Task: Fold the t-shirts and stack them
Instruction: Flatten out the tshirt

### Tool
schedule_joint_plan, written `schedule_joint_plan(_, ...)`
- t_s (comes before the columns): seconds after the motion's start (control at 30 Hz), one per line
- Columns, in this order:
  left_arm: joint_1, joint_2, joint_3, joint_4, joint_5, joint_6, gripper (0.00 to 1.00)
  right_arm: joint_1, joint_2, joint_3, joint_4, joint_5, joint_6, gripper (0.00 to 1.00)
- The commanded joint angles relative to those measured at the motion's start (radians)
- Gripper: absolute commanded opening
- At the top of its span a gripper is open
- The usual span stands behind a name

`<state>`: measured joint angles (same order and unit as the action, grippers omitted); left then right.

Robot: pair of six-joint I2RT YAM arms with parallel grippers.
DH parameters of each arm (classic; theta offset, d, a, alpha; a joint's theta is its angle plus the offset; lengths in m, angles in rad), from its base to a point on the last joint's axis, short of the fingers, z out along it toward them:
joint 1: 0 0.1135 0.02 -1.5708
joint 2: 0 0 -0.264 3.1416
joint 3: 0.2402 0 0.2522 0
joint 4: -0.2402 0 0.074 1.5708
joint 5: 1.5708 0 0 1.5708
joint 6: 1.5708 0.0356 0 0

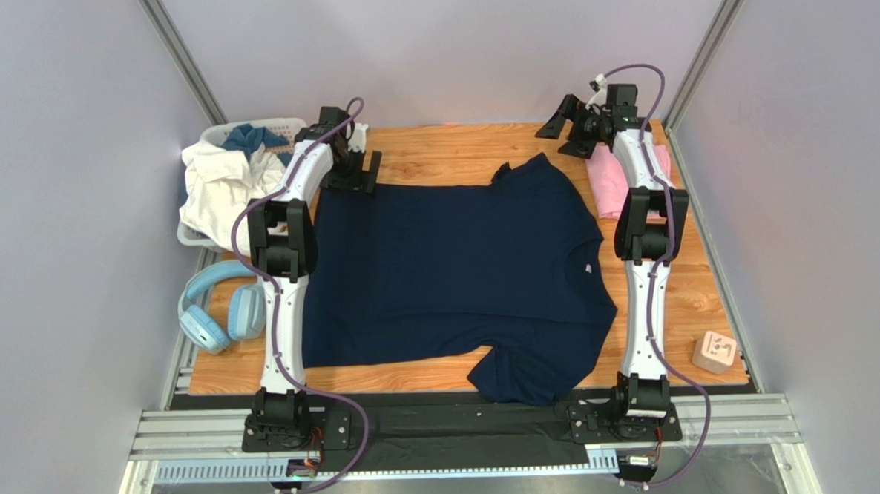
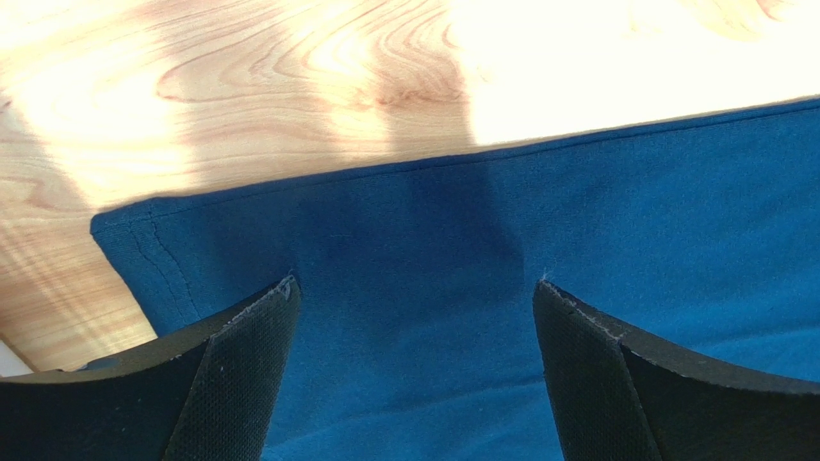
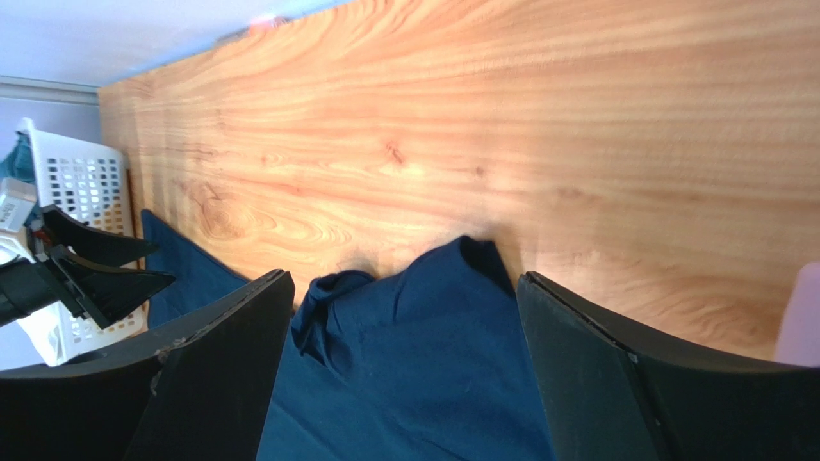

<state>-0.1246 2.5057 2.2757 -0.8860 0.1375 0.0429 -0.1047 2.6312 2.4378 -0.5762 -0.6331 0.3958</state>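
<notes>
The dark navy t-shirt (image 1: 457,269) lies spread flat on the wooden table, one sleeve at the back and one hanging over the front edge. My left gripper (image 1: 355,178) is open at its far left corner. In the left wrist view the gripper (image 2: 414,288) stands over the navy cloth (image 2: 597,221) close to its hem edge. My right gripper (image 1: 571,128) is open and empty at the back, above the table beyond the far sleeve. That sleeve (image 3: 414,336) shows between its fingers (image 3: 404,279). The light pink t-shirt (image 1: 607,182) lies folded at the back right.
A white basket (image 1: 219,136) with white and blue clothes stands at the back left, and it also shows in the right wrist view (image 3: 87,182). Light-blue headphones (image 1: 218,307) lie at the left edge. A small wooden block (image 1: 714,352) sits at the front right corner.
</notes>
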Motion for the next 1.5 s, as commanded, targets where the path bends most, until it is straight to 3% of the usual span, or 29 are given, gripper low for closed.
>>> schedule_joint_plan(0.0,0.01,-0.013,0.007,0.001,0.021,0.044,0.96,-0.018,0.044,0.063,0.093,-0.091,0.034,0.94)
schedule_joint_plan(0.7,0.014,0.002,-0.004,0.022,0.06,0.077,0.96,0.003,0.107,0.053,0.162,-0.218,0.063,0.91)
schedule_joint_plan(0.83,0.014,-0.025,-0.015,0.036,-0.019,0.063,0.95,0.002,0.108,0.053,0.162,-0.226,0.064,0.91)
schedule_joint_plan(0.97,0.016,-0.111,-0.146,0.177,-0.134,0.055,0.95,0.002,0.116,0.052,0.167,-0.228,0.074,0.9)
schedule_joint_plan(1.1,0.016,-0.111,-0.114,0.185,-0.205,0.075,0.95,0.002,0.128,0.043,0.167,-0.24,0.08,0.87)
schedule_joint_plan(1.47,0.014,-0.165,-0.11,0.162,-0.166,0.064,0.95,0.01,0.131,0.038,0.185,-0.254,0.113,0.85)
